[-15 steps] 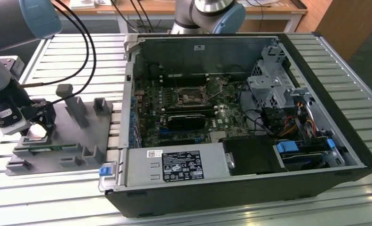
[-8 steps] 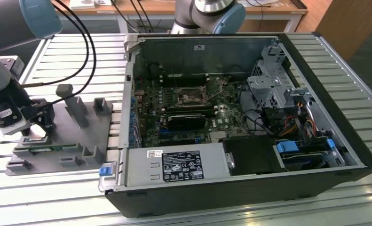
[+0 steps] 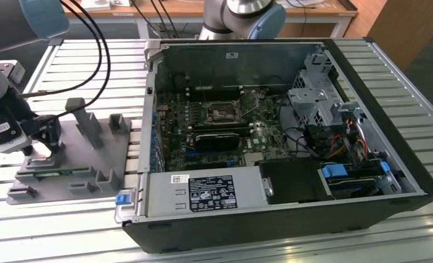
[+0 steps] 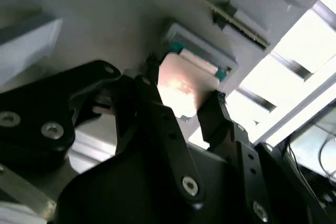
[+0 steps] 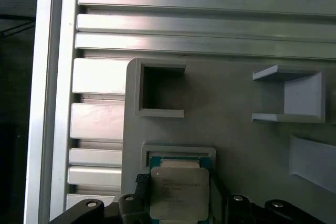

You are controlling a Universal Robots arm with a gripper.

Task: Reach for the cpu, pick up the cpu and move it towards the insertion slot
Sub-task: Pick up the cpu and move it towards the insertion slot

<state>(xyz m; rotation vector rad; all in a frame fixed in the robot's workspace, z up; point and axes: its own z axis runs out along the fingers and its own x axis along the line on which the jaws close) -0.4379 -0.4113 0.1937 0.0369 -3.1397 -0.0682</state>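
Where the grey fixture lies at the exterior view's left, the gripper stands low over it. In the first wrist view its fingers are pressed against two opposite edges of the cpu, at a shallow pocket of the fixture. I cannot tell whether the chip is clear of the pocket floor. The cpu is flat, metal top up and nearly square, with no clear long axis and edges parallel to the pocket walls. Upright posts rise just beside the gripper. Further right, the computer case's side wall stands between fixture and motherboard. There the insertion slot sits, with a long black card just beside it.
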